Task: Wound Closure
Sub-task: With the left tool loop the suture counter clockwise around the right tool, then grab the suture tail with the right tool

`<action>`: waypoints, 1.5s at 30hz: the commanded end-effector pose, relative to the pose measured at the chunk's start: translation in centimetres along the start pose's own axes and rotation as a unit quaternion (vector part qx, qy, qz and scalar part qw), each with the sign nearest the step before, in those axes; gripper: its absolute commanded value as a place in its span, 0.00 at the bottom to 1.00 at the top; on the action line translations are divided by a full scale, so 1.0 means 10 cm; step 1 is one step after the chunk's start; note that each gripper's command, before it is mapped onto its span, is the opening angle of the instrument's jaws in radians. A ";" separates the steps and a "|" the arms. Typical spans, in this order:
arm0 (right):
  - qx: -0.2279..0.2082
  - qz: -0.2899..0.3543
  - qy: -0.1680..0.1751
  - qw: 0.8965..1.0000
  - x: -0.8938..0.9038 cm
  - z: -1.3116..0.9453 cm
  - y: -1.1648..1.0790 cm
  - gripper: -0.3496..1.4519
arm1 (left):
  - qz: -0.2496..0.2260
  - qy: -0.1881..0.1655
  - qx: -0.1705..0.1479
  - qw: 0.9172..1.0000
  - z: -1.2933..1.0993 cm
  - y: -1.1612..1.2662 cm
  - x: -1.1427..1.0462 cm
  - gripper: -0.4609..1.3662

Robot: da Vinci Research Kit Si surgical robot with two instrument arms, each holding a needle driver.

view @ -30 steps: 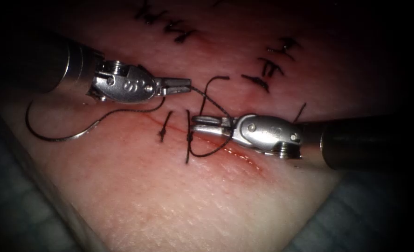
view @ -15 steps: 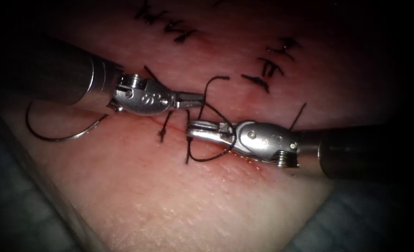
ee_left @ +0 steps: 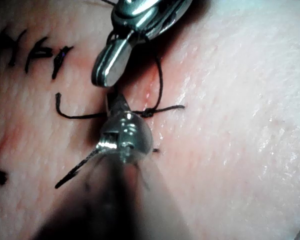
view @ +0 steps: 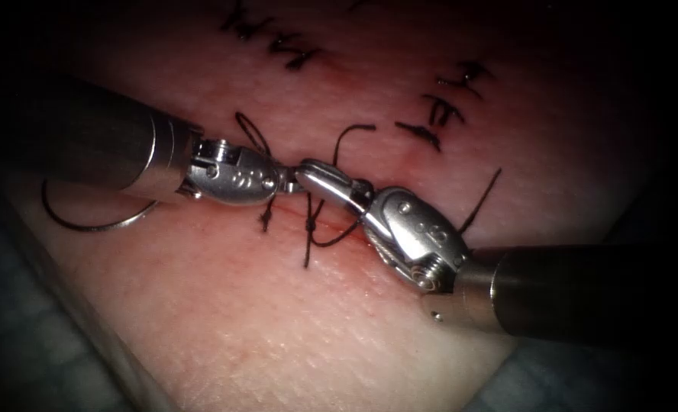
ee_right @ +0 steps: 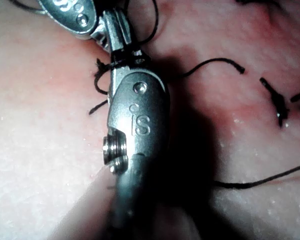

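My left tool (view: 287,180) is clamped on the thread (view: 331,238); my right tool (view: 308,171), wrapped in a loop, looks closed and empty. The needle (view: 87,226) lies free near the tissue's (view: 293,336) left edge. Thread is limp and slippery, so I'd grip it short

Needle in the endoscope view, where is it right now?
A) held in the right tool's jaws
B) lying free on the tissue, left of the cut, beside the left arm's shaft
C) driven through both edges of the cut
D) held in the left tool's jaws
B: the needle lies as a bare curve on the tissue left of the cut, apart from the left tool and the right tool, whose tips meet at the thread.
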 end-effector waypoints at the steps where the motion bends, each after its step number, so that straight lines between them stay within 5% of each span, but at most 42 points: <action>1: -0.008 0.000 -0.002 1.000 0.001 0.002 -0.001 0.00 | -0.002 0.000 -0.002 1.000 -0.002 0.001 0.001 0.06; 10: -0.117 0.006 -0.047 0.992 -0.002 0.007 0.001 0.00 | -0.009 0.002 0.002 1.000 -0.009 0.017 0.009 0.06; 13: -0.151 0.013 -0.089 0.984 -0.008 0.010 0.005 0.00 | -0.011 0.001 0.003 1.000 -0.008 0.019 0.009 0.06; 16: -0.195 0.083 -0.112 0.971 -0.017 0.013 0.010 0.00 | -0.011 0.001 0.003 1.000 -0.006 0.018 0.009 0.06; 19: -0.252 0.210 -0.084 0.941 -0.027 0.012 0.019 0.00 | -0.011 0.002 0.002 1.000 -0.003 0.016 0.008 0.06; 24: -0.310 0.238 -0.091 0.916 -0.037 0.011 0.036 0.00 | -0.011 0.002 0.002 1.000 0.000 0.013 0.005 0.06; 26: -0.311 0.254 -0.092 0.911 -0.041 0.010 0.043 0.16 | -0.011 0.003 0.002 1.000 0.001 0.012 0.004 0.06; 30: -0.318 0.268 -0.094 0.904 -0.051 0.008 0.050 0.29 | -0.011 0.002 0.002 1.000 0.004 0.011 0.004 0.06; 41: -0.332 0.264 -0.121 0.897 -0.069 -0.008 0.051 0.20 | -0.012 0.003 0.003 1.000 0.010 0.007 0.005 0.06; 45: -0.339 0.262 -0.122 0.895 -0.073 -0.011 0.059 0.50 | -0.009 0.004 0.001 1.000 0.012 0.006 0.005 0.06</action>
